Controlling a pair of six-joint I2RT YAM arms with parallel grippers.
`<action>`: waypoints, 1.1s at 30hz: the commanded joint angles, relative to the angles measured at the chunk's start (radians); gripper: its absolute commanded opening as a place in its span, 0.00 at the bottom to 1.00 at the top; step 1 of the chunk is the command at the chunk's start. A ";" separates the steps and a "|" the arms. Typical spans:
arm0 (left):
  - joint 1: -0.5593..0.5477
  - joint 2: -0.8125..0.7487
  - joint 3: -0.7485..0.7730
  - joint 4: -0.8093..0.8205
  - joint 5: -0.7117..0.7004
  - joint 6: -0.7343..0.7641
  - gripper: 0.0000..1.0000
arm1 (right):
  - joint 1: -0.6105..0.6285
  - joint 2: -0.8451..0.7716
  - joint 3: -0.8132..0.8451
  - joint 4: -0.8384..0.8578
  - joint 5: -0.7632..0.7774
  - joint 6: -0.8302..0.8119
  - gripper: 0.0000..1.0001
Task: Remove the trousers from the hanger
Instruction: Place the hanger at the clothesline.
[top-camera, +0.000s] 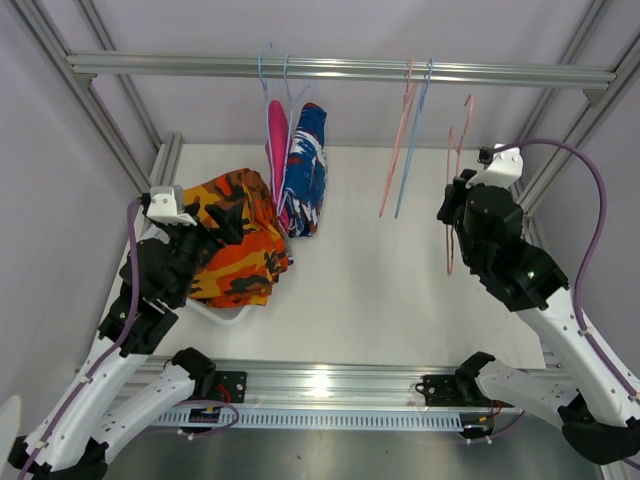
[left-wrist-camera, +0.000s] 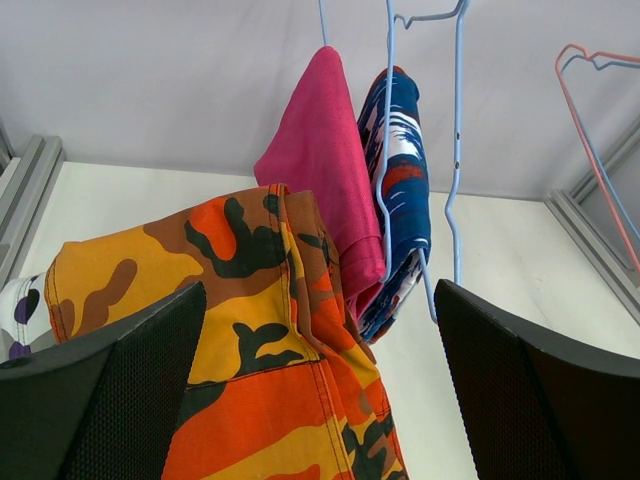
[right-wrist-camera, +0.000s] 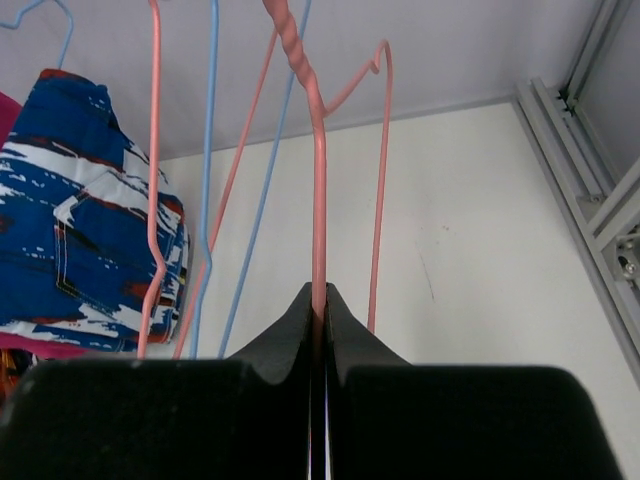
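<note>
Plain pink trousers (top-camera: 275, 150) and blue-white-red patterned trousers (top-camera: 305, 170) hang on blue wire hangers from the top rail (top-camera: 340, 68). Both also show in the left wrist view, the pink pair (left-wrist-camera: 325, 150) and the patterned pair (left-wrist-camera: 405, 170). Orange camouflage trousers (top-camera: 235, 245) lie heaped in a basket at the left. My left gripper (top-camera: 222, 225) is open, with the orange trousers (left-wrist-camera: 270, 340) between and beyond its fingers. A bit of purple-white cloth (left-wrist-camera: 15, 320) peeks out at the left. My right gripper (top-camera: 455, 205) is shut on an empty pink hanger (right-wrist-camera: 318, 200), whose hook is off the rail. The black trousers are out of view.
Two empty hangers, one pink (top-camera: 400, 150) and one blue (top-camera: 415, 140), hang from the rail right of the middle. The rim of a white basket sticks out under the orange heap. Frame posts stand at both sides of the white table (top-camera: 370, 290).
</note>
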 joint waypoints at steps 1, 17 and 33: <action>-0.005 -0.011 -0.004 0.040 -0.019 0.029 0.99 | -0.047 0.039 0.111 0.011 -0.123 -0.050 0.00; -0.005 -0.037 -0.015 0.056 -0.046 0.051 0.99 | -0.119 0.232 0.358 0.006 -0.201 -0.110 0.00; -0.005 -0.045 -0.015 0.058 -0.046 0.051 0.99 | -0.233 0.372 0.467 0.006 -0.341 -0.090 0.00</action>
